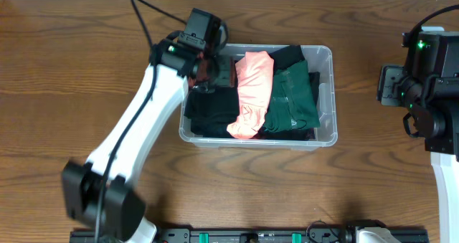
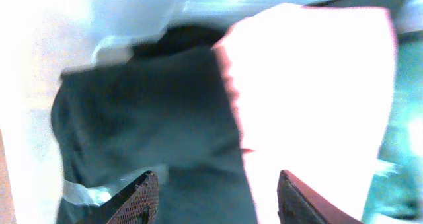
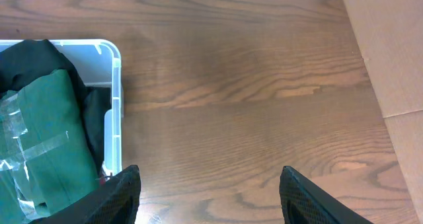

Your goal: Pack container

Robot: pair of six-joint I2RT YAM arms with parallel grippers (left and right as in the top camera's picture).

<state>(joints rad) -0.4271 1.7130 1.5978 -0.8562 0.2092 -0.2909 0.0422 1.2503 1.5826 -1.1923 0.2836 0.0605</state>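
While the left gripper (image 2: 217, 187) hangs open and empty right over the black cloth (image 2: 145, 105) at the left end of the container (image 1: 324, 56), which lies long-ways across the middle of the table (image 1: 64, 64), the right gripper (image 3: 210, 187) sits open out past its right end.
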